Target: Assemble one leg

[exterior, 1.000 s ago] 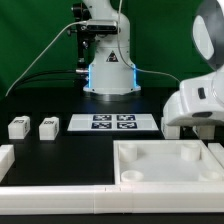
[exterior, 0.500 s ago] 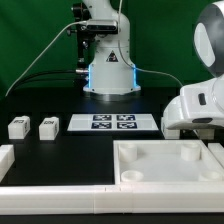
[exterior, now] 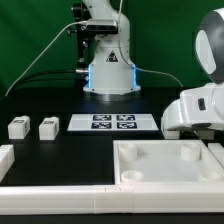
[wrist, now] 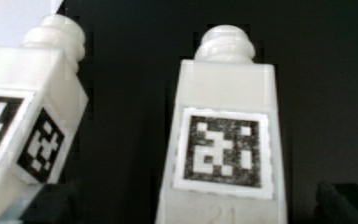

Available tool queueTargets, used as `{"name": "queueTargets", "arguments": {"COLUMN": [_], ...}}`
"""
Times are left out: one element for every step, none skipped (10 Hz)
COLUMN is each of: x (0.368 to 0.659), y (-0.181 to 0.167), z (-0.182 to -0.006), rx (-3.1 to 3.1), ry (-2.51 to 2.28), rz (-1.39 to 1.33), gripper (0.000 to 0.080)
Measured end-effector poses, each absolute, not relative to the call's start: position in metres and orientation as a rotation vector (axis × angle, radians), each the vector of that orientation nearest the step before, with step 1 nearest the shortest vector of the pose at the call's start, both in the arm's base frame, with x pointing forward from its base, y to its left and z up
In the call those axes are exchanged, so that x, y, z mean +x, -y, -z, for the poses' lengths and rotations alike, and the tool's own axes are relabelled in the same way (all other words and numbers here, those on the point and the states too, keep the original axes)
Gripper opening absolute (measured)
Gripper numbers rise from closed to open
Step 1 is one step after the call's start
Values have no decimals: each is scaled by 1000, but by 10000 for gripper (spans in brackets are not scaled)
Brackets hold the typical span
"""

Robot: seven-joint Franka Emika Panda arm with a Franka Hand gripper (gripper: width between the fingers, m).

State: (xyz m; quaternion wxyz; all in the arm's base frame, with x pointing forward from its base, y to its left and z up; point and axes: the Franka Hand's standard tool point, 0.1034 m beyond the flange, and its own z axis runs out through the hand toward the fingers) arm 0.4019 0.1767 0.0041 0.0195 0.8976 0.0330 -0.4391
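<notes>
While hovering over the leg (wrist: 220,130) lying tag-up on the bench (exterior: 70,150) beside its twin (wrist: 25,110), seems centred for a grasp (fingers open).

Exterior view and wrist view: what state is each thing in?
Two small white plastic tagged legs: loose, apart, untouched.
Two more such legs, wrist view: lying side by side, tags up, ungripped.
Large white square tray: lying flat, visible corner holes empty.
Gripper: open.
</notes>
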Motion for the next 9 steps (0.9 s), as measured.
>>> {"name": "queueTargets", "arguments": {"x": [402, 402, 402, 402, 402, 402, 402, 403, 406], "y": [-177, -177, -177, -177, -177, -176, -176, -176, -175], "z": [-4, -4, -4, -4, -4, -4, -4, -6, -11], "rx": [2785, 2785, 2786, 2786, 2786, 2786, 2786, 2787, 2791], "ry": [-102, -102, -102, -102, -102, -102, -101, -101, -103], "rz": [1363, 1363, 1363, 1363, 1363, 1363, 1362, 1360, 1355], "gripper": [520, 520, 381, 290, 290, 291, 291, 291, 291]}}
